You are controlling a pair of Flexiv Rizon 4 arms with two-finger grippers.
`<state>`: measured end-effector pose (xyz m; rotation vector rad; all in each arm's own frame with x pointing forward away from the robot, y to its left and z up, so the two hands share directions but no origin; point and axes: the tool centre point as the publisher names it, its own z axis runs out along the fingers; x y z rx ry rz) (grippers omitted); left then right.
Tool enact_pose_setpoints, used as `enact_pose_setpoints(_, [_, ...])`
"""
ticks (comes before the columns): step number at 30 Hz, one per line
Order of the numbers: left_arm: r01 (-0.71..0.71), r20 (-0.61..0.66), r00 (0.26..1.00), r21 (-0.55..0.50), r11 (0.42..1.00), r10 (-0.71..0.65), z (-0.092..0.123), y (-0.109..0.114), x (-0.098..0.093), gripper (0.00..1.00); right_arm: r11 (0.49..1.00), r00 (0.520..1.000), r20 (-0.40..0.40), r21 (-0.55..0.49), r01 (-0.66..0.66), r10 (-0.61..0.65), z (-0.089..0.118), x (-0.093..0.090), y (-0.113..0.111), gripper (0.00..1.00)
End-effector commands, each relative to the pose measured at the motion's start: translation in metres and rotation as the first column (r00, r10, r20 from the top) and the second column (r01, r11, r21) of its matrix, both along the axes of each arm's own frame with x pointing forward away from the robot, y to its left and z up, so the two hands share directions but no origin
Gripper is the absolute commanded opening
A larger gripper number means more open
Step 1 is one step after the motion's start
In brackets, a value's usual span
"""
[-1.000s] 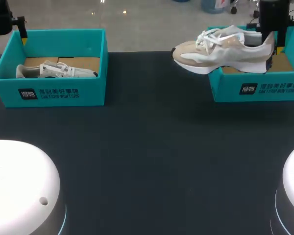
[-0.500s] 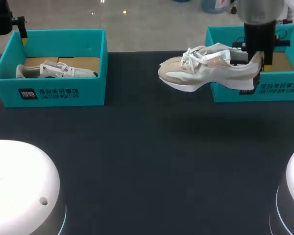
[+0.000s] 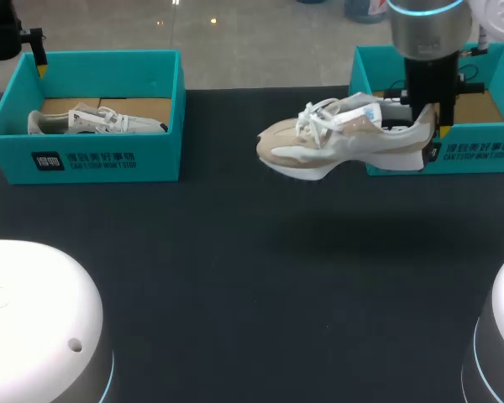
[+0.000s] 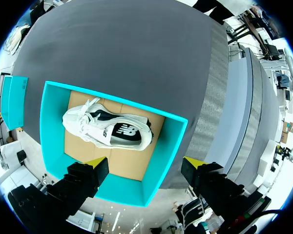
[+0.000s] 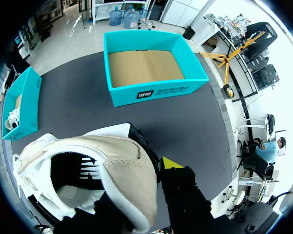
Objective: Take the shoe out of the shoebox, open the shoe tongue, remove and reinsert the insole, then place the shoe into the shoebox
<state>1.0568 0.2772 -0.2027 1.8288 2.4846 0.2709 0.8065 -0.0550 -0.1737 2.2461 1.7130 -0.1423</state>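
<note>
A beige and white shoe (image 3: 336, 138) hangs in the air left of the right teal shoebox (image 3: 479, 155), toe pointing left. My right gripper (image 3: 427, 126) is shut on its heel. In the right wrist view the heel collar (image 5: 117, 170) sits pinched in the gripper (image 5: 154, 163), and the box beyond it (image 5: 146, 92) holds only its cardboard floor. My left gripper (image 4: 145, 163) stands open above the left teal shoebox (image 4: 166, 146), where a white shoe (image 4: 107, 129) sits upright. In the head view that left gripper (image 3: 13, 60) is at the box's far left corner.
The left shoebox (image 3: 84, 159) with its white shoe (image 3: 97, 120) stands at the back left. Dark table surface (image 3: 252, 277) stretches between and in front of the two boxes. White arm bases fill the two near corners.
My right arm has carried the beige shoe leftward and slightly down, out from over the right box toward the table's middle. The left arm has stayed put.
</note>
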Motion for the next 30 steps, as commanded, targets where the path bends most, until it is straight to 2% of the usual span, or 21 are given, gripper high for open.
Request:
enact_pose_setpoints(1, [0.000,0.001,1.000,0.002,1.000,0.000,0.001,0.000,-0.001,1.00,1.000,0.999,0.041,-0.008,-0.003,0.003,-0.001,-0.025,0.030,0.00])
enact_pose_setpoints(5, [0.000,0.001,1.000,0.002,1.000,0.000,0.001,0.000,-0.001,1.00,1.000,0.999,0.040,-0.017,-0.019,0.019,0.001,-0.046,0.052,0.00])
enact_pose_setpoints(7, [0.000,0.001,1.000,0.002,1.000,0.000,0.001,0.000,-0.001,1.00,1.000,1.000,0.022,0.013,-0.020,0.020,0.000,-0.056,0.060,0.00])
enact_pose_setpoints(16, [0.000,0.001,1.000,0.002,1.000,0.000,0.001,0.000,-0.001,1.00,0.999,0.999,-0.036,0.029,-0.019,0.020,-0.021,-0.094,0.098,0.00])
enact_pose_setpoints(22, [0.000,0.001,1.000,0.002,1.000,0.000,0.001,0.000,-0.001,1.00,1.000,0.999,-0.032,0.029,-0.010,0.011,-0.032,-0.101,0.109,0.00])
enact_pose_setpoints(26, [0.000,0.001,1.000,0.002,1.000,0.000,0.001,0.000,-0.001,1.00,0.999,0.998,-0.048,0.026,-0.036,0.037,-0.054,-0.105,0.122,0.00])
enact_pose_setpoints(30, [0.000,0.001,1.000,0.002,1.000,0.000,0.001,0.000,-0.001,1.00,0.999,0.998,-0.043,-0.021,-0.049,0.048,-0.077,-0.105,0.130,0.00])
